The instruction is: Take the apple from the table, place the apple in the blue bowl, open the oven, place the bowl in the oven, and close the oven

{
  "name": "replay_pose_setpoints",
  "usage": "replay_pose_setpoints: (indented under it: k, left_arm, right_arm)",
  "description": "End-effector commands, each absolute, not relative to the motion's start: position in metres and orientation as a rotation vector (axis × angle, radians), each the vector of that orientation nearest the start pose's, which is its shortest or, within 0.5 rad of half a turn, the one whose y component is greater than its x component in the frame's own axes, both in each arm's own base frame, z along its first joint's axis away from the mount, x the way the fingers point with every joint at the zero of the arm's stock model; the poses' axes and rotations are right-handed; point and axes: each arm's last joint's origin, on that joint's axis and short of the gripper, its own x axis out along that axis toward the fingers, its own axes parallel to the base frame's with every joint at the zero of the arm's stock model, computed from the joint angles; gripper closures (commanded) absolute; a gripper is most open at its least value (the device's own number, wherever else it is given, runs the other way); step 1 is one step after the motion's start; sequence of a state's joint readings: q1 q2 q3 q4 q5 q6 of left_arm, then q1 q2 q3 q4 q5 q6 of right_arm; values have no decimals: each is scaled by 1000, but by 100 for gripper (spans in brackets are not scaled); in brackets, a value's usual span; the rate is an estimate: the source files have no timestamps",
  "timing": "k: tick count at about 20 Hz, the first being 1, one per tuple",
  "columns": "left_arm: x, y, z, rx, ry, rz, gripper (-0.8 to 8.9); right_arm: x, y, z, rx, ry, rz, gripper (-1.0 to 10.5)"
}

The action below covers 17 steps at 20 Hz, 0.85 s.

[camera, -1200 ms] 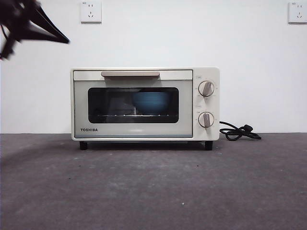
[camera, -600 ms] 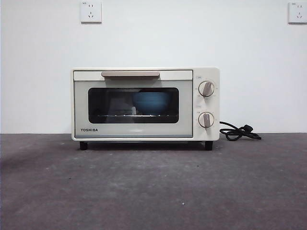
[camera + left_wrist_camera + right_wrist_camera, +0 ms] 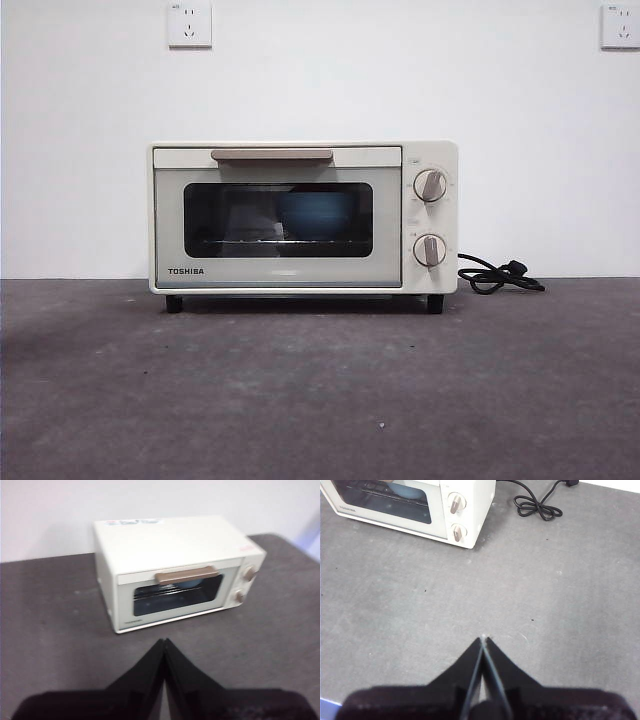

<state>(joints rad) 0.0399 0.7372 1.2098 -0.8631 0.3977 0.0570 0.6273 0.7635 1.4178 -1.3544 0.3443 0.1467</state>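
Note:
The cream-white oven (image 3: 303, 217) stands at the back of the table (image 3: 320, 390) with its dark glass door closed under the tan handle (image 3: 271, 154). Through the glass the blue bowl (image 3: 315, 213) sits on the rack inside. The apple is hidden from view. In the left wrist view the oven (image 3: 175, 567) lies ahead, and my left gripper (image 3: 164, 642) hangs shut and empty above the table in front of it. My right gripper (image 3: 483, 640) is shut and empty over bare table, with the oven's knob end (image 3: 457, 517) further off. Neither gripper appears in the front view.
A coiled black cord (image 3: 497, 275) lies on the table to the right of the oven, seen also in the right wrist view as the cord (image 3: 537, 507). Two wall sockets (image 3: 189, 24) sit high on the white wall behind.
The dark arm tip at the upper left corner of the front view one second ago has left the picture. The oven and bowl have not moved.

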Motion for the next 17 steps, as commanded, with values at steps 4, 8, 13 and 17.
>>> replay_pose_setpoints:
  k: [4, 8, 13, 17]
  left_arm:
    - [108, -6, 404, 305, 229, -401, 817]
    - [111, -6, 354, 366, 25, -365, 817]
    - [106, -4, 261, 281, -125, -263, 817]
    - [105, 0, 202, 69, -46, -91, 817]
  right_arm:
    - [54, 27, 418, -192, 660, 211, 946]
    - [54, 27, 418, -192, 660, 211, 946]
    - [54, 27, 418, -192, 660, 210, 946]
    - [54, 27, 418, -192, 660, 211, 946]
